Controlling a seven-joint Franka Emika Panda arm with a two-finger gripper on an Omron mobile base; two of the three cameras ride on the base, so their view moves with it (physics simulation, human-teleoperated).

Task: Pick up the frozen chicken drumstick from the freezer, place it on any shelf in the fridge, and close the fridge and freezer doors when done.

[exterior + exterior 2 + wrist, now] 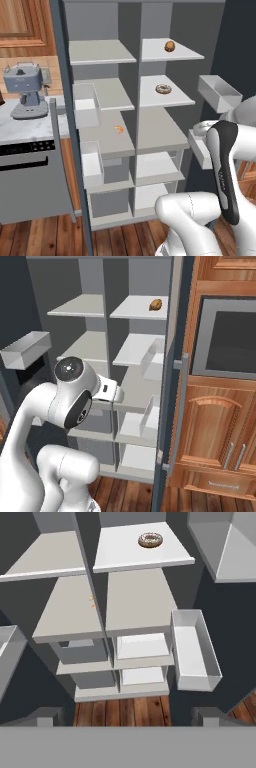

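Note:
The frozen chicken drumstick, a golden-brown lump, lies on the top shelf of the right-hand compartment. The freezer appears to be the left-hand compartment, whose door has a black patch under its bin. A tiny orange piece rests on one of its shelves. An iced doughnut sits one shelf below the drumstick. Both doors stand wide open. My gripper is open and holds nothing, drawn back in front of the middle shelves.
Clear bins jut from the inner sides of the doors beside my arm. A coffee machine stands on the counter to the left. A built-in oven and wooden cabinets stand to the right.

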